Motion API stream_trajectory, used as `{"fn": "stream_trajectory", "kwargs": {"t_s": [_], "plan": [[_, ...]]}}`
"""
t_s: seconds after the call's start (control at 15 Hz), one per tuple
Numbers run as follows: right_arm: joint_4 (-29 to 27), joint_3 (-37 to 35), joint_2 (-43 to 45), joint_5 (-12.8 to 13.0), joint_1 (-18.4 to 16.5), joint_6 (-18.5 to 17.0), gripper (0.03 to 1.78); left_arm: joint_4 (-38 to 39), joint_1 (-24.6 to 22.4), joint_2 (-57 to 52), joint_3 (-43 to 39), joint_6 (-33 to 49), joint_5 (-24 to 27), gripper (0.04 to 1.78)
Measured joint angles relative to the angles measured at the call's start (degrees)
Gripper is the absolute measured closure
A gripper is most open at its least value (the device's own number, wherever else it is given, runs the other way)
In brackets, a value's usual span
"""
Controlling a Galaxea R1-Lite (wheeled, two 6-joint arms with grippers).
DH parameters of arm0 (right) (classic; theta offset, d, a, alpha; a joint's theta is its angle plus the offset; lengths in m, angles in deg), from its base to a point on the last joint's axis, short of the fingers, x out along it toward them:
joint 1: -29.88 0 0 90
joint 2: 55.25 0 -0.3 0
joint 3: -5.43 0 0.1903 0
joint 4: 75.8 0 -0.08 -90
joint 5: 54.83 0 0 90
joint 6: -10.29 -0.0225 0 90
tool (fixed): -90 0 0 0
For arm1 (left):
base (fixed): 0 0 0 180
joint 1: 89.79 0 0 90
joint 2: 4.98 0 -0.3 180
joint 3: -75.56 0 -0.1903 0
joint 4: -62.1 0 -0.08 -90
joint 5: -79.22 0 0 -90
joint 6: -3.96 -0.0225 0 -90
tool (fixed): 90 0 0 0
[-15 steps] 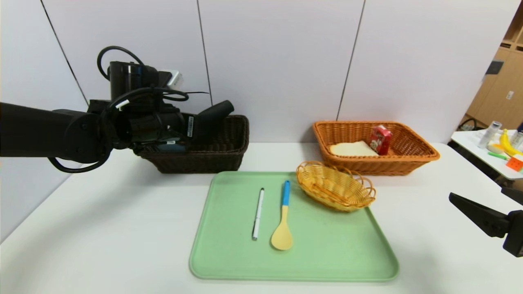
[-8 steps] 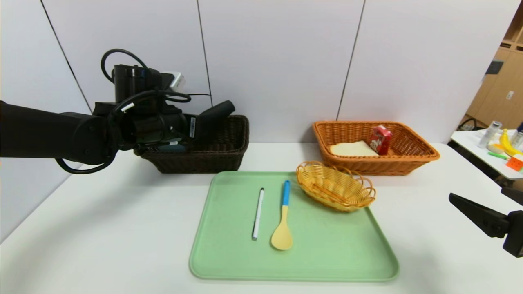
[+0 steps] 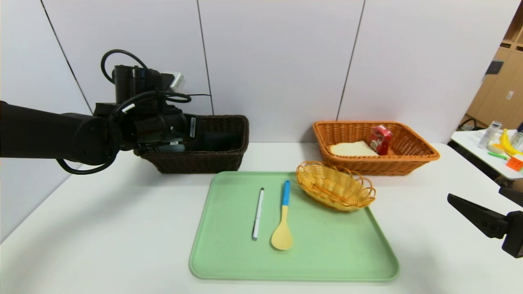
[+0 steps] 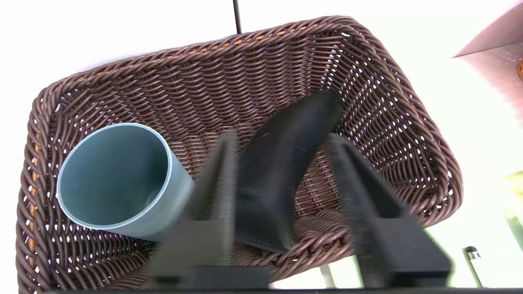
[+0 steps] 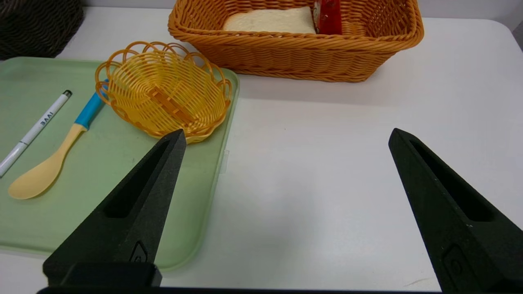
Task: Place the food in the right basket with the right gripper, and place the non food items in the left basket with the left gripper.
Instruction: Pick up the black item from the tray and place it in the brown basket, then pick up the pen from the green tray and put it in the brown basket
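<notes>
I see my left gripper [image 4: 282, 179] over the left basket [image 3: 229, 157], fingers spread, gripping nothing. The case [image 4: 282, 171] lies loose in that basket between the fingers, beside the tipped cup [image 4: 118, 179]. On the tray [image 3: 327, 253] the pen [image 3: 258, 213] and spoon [image 3: 282, 220] lie side by side, left of the small yellow basket [image 3: 335, 185]. Bread [image 3: 352, 148] and carton [image 3: 380, 139] sit in the right basket [image 3: 408, 159]. My right gripper [image 5: 286, 163] hangs spread wide, near right over the table [image 3: 102, 228].
</notes>
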Motion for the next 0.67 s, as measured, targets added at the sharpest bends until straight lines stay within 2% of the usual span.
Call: {"fn": "stream_trajectory", "kwargs": {"t_s": [0.33,0.53,0.67], "plan": [[0.1,-0.1,0.0,0.0,0.0,0.0,0.10,0.0,0.2,-1.6,0.1,-0.1,0.5,0.51],[0.2,-0.1,0.1,0.0,0.0,0.0,0.10,-0.9,2.5,-5.5,-0.9,0.0,1.0,0.38],[0.1,0.0,0.2,0.0,0.0,0.0,0.10,-2.1,5.1,-8.6,-5.0,0.4,-0.2,0.33]]}}
